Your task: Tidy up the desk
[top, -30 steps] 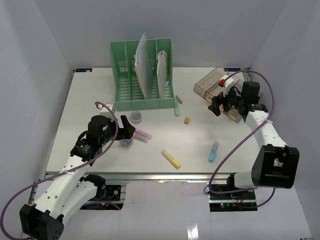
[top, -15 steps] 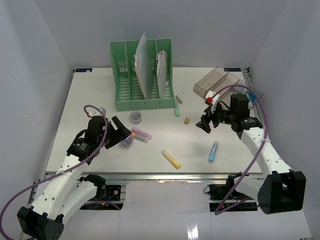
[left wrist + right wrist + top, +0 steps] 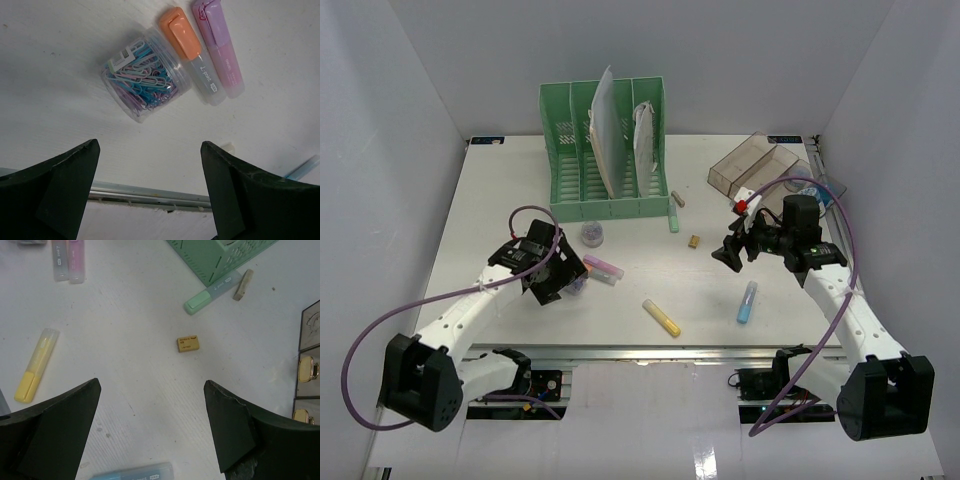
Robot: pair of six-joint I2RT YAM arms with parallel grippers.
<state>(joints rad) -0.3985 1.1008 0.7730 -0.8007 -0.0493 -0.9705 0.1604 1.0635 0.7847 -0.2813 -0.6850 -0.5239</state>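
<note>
Spread wide and empty, the left gripper (image 3: pixel 149 146) hovers over the white desk (image 3: pixel 55 55) with the paper-clip jar (image 3: pixel 146 80) at its twelve o'clock in the wrist view, far from the equally spread right gripper (image 3: pixel 732 246).

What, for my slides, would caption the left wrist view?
Open left gripper above a jar of paper clips, orange-capped marker and pink highlighter on the desk.
</note>
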